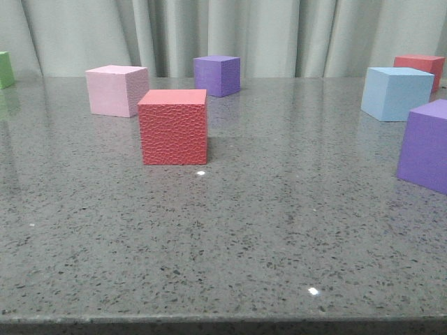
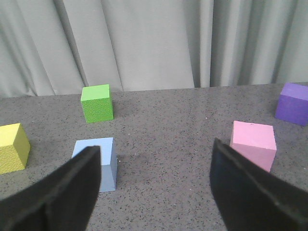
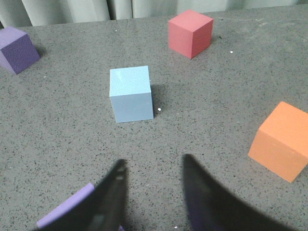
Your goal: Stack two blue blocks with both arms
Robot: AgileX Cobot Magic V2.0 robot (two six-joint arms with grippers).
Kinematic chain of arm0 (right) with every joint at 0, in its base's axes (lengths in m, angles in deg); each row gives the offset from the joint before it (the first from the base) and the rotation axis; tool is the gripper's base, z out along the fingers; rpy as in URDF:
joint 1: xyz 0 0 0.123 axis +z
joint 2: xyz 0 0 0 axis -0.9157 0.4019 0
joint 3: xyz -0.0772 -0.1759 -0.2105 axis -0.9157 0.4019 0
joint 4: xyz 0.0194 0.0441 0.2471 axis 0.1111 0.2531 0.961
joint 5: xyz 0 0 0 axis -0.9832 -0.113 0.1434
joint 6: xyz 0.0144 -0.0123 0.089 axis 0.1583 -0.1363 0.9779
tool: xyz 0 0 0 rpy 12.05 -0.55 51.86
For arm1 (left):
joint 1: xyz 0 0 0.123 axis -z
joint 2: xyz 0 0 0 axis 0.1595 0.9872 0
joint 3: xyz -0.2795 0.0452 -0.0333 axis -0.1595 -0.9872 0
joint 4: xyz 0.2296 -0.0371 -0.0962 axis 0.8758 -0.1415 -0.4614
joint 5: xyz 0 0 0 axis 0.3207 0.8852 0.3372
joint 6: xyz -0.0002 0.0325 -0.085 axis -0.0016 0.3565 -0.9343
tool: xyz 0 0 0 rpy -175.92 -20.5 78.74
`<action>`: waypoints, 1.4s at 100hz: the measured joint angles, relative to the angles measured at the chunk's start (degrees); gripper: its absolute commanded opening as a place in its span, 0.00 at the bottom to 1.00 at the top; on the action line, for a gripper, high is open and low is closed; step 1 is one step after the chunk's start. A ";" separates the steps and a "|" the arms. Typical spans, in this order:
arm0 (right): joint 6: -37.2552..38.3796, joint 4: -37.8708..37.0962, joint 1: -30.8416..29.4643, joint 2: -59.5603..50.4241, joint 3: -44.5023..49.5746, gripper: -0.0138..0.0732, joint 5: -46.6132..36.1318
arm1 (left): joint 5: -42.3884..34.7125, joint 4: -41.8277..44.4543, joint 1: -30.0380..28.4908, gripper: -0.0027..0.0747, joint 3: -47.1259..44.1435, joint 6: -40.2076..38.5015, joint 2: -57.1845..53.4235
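Observation:
A pale sky blue block [image 1: 394, 93] rests on the table at the right in the front view. In the right wrist view this block [image 3: 131, 94] lies ahead of my right gripper [image 3: 154, 161], which is open, empty and well short of it. A slightly deeper blue block [image 2: 98, 159] shows in the left wrist view, partly behind one black finger [image 2: 72, 187]. My left gripper [image 2: 155, 147] is open wide with only bare table between its fingers. Neither gripper appears in the front view.
In the front view a red cube [image 1: 173, 126], a pink cube [image 1: 116, 90], purple cubes [image 1: 217, 75] [image 1: 426, 143], another red cube [image 1: 421, 68] and a green cube [image 1: 5, 69] stand about. A yellow cube [image 2: 12, 147] and an orange cube [image 3: 283, 141] show at the wrists. A grey curtain hangs behind.

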 measured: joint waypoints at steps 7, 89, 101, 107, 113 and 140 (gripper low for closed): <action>0.00 0.10 0.00 0.00 0.00 0.86 0.00 | 0.00 0.00 0.00 0.81 0.00 0.00 0.00; 0.00 1.94 0.00 2.34 -5.13 0.84 4.17 | 0.31 1.39 0.00 0.81 0.51 0.00 0.47; 0.00 1.94 0.00 6.16 -9.48 0.84 7.15 | 3.49 1.50 -0.59 0.81 2.62 -1.19 1.56; -0.09 1.94 0.00 8.51 -11.90 0.84 8.86 | 5.81 1.50 -1.63 0.81 4.37 -1.66 2.79; -0.09 1.94 0.00 10.81 -14.20 0.84 11.19 | 7.86 1.50 -2.82 0.81 6.28 -1.79 4.16; -0.37 2.37 0.00 22.04 -25.97 0.84 19.37 | 13.89 1.50 -4.52 0.81 11.46 -2.03 10.68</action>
